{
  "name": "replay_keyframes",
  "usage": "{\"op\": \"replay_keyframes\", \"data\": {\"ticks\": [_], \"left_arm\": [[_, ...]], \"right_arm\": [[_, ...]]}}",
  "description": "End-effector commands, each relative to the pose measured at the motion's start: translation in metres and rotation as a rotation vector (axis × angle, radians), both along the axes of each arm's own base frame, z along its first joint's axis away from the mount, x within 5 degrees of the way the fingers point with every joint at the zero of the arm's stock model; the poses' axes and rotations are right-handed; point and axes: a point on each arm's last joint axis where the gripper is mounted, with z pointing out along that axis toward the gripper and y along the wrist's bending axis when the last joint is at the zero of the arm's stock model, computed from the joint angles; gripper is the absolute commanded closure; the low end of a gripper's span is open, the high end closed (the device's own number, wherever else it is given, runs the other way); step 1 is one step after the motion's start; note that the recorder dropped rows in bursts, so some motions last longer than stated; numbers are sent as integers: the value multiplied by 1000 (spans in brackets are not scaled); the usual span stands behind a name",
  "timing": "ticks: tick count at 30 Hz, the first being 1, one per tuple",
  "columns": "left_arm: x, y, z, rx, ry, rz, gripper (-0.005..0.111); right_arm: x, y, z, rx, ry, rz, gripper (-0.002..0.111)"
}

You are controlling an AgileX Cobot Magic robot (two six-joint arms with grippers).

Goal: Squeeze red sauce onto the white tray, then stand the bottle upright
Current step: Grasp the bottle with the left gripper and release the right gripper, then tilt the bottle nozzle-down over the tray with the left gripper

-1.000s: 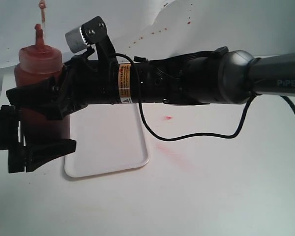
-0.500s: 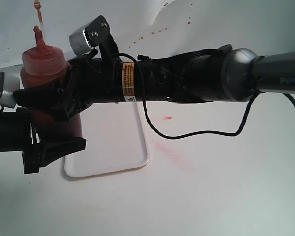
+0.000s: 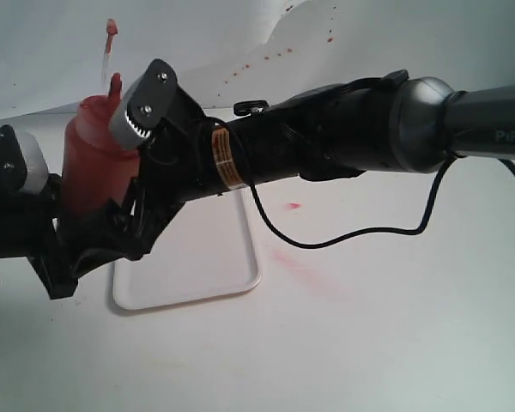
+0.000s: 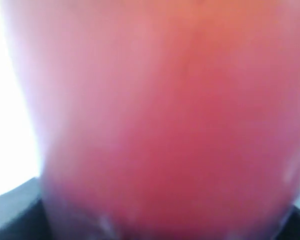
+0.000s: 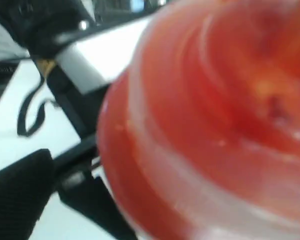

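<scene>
I see the bottle (image 3: 93, 129) leaning between left gripper (image 3: 43, 257) and right gripper (image 3: 112, 227); jaws' hold I cannot tell; if loose, it slips and red sauce (image 3: 84, 176) hits desk (image 3: 369, 335), not white tray (image 3: 206, 257).

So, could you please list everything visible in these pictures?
squeeze bottle: one, translucent red, tilted, at left between the grippers
tip cap: one, red-stained, tethered above the nozzle
white tray: one, white, on the table
red sauce drop: one, bright red, right of the tray
pinkish smear: one, faint, below that drop
red specks: several, on the backdrop
black cable: one, under the right arm
left gripper: black, by the bottle's base
right gripper: black, on the bottle
</scene>
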Motion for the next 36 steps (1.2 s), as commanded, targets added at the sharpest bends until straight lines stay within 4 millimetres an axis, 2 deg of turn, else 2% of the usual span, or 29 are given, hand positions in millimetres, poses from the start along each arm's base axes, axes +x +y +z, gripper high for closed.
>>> {"op": "replay_keyframes", "data": {"ticks": [1, 5, 9, 11, 15, 18, 29, 32, 33, 36], "left_arm": [[1, 6, 22, 60, -99, 88, 107], [-6, 6, 44, 98, -217, 73, 107], [-9, 11, 62, 166, -322, 121, 107], [-9, 14, 69, 178, -370, 160, 107], [-5, 14, 81, 215, -481, 149, 107], [3, 11, 90, 301, -502, 176, 107], [21, -14, 128, 919, -690, 138, 107], [20, -18, 133, 1075, -754, 67, 107], [19, -20, 133, 1168, -783, 17, 107], [18, -27, 135, 1289, -852, -71, 107]], "right_arm": [[-1, -5, 5, -122, -89, -7, 3], [14, -19, 10, -154, -126, -184, 3], [32, -40, 14, -150, -124, -245, 3], [39, -53, 13, -128, -64, -242, 3], [39, -74, 9, -80, 62, -145, 3], [44, -92, 5, -66, 106, -135, 3], [67, -154, 10, 24, 277, -194, 3], [67, -162, 12, 45, 295, -168, 3], [66, -163, 13, 48, 294, -157, 3], [66, -163, 13, 49, 293, -154, 3]]}}
